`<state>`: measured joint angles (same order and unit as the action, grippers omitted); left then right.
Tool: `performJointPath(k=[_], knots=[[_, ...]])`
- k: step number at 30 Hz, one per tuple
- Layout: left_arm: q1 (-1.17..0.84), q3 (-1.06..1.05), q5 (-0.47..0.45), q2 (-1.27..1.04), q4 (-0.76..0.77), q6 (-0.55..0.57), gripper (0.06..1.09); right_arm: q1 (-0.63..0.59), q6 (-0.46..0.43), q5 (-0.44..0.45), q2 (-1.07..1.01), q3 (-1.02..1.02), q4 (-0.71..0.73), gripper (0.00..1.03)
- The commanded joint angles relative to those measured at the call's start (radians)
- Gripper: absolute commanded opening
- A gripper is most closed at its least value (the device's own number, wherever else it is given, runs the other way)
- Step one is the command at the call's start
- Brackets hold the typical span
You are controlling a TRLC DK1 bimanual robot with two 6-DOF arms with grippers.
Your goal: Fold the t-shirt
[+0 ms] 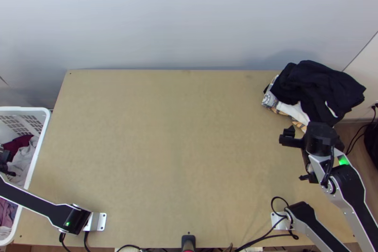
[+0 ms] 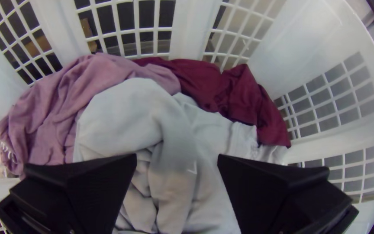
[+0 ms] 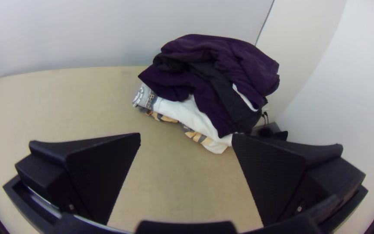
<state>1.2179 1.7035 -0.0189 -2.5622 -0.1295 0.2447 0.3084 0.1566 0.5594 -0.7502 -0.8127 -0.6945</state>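
Pale grey cloth, bunched, lies below and between the spread fingers (image 2: 104, 182) of my left gripper (image 2: 177, 157), down in the white laundry basket (image 2: 299, 56). I take this grey garment (image 2: 126, 117) for the likely t-shirt, though its heap hides the cut. It isn't pinched, and I can't tell whether either fingertip touches it. Just beyond those fingers, against the basket's wall, sit a mauve garment (image 2: 57, 112) and a maroon garment (image 2: 239, 99).

As I judge it, the fold itself hasn't begun: gripping the shirt, lifting it out, spreading it on the worktop (image 1: 165, 157) and folding it are all left to do. What I can call ready is the left gripper's placing over the cloth.

My right gripper (image 3: 186, 136) has its fingers apart too, with nothing between them, well apart from the grey garment. Beyond its fingertips lies a pile: a rumpled dark purple garment (image 3: 243, 60) over white cloth (image 3: 191, 113) and printed cloth (image 3: 195, 136). Those lower layers look flatter, perhaps finished folds, but I can't confirm that.
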Motion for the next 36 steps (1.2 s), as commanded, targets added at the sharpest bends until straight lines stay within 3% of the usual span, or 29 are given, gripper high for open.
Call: performJointPath(k=[1, 4, 7, 10, 16, 23, 36], knots=[[-0.023, 0.061, 0.004, -0.056, -0.039, 0.004, 0.76, -0.003, -0.008, 0.0, -0.009, 0.007, 0.0, 0.98], [-0.021, 0.07, 0.004, -0.064, -0.041, -0.007, 0.53, -0.003, -0.008, 0.0, -0.014, 0.007, 0.006, 0.98], [-0.021, 0.07, 0.002, -0.072, -0.045, -0.03, 0.39, -0.003, -0.011, 0.0, -0.014, 0.012, 0.009, 0.98], [-0.02, 0.07, -0.003, -0.069, -0.048, -0.048, 0.09, -0.005, -0.017, 0.0, -0.014, 0.014, 0.01, 0.98], [-0.017, 0.067, -0.009, -0.013, -0.11, -0.045, 0.09, -0.005, -0.02, 0.0, -0.014, 0.009, 0.015, 0.98], [-0.023, -0.001, -0.248, 0.22, -0.174, 0.018, 0.09, -0.003, -0.022, 0.0, -0.015, 0.006, 0.033, 0.98], [-0.046, 0.022, -0.461, 0.777, -0.174, 0.214, 0.09, -0.003, -0.025, 0.0, -0.021, -0.074, 0.03, 0.98]])
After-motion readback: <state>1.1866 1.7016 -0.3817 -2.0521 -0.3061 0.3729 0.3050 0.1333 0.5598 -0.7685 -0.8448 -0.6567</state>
